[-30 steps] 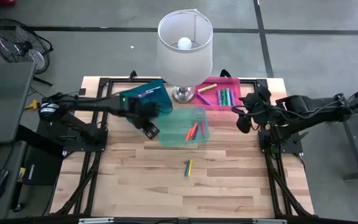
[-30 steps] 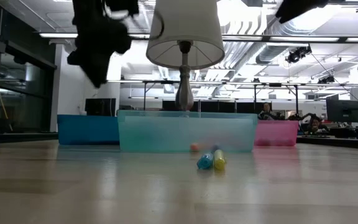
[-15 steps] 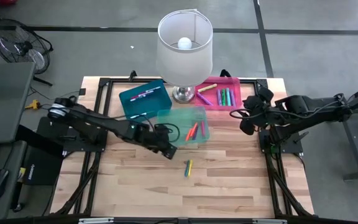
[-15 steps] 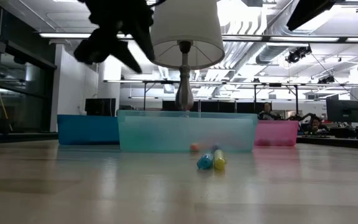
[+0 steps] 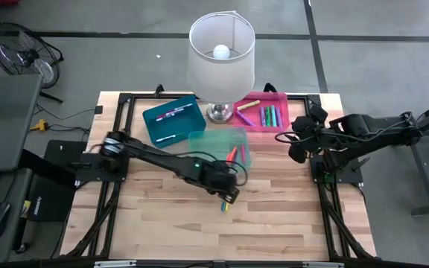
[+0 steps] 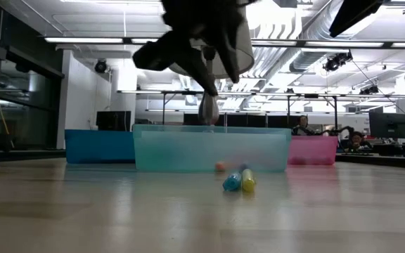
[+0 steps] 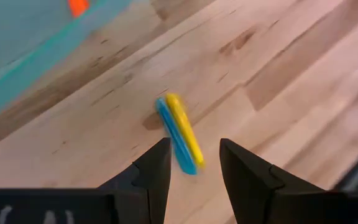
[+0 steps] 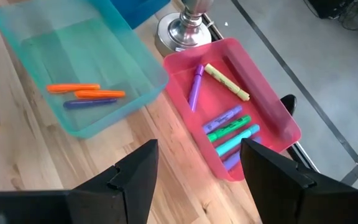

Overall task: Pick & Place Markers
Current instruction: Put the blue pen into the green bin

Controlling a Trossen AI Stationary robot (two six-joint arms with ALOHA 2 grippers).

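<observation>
Yellow and blue markers (image 7: 180,132) just beyond left gripper (image 7: 194,167)

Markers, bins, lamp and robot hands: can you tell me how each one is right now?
Blue marker: lying on the table, touching the yellow one.
Yellow marker: lying on the table.
Teal bin: upright, three markers inside.
Pink bin: upright, several markers inside.
Blue bin: upright, a few markers inside.
Lamp: upright, seemingly unlit.
Left hand: open, above the two loose markers.
Right hand: open, empty, raised beside the pink bin.
</observation>
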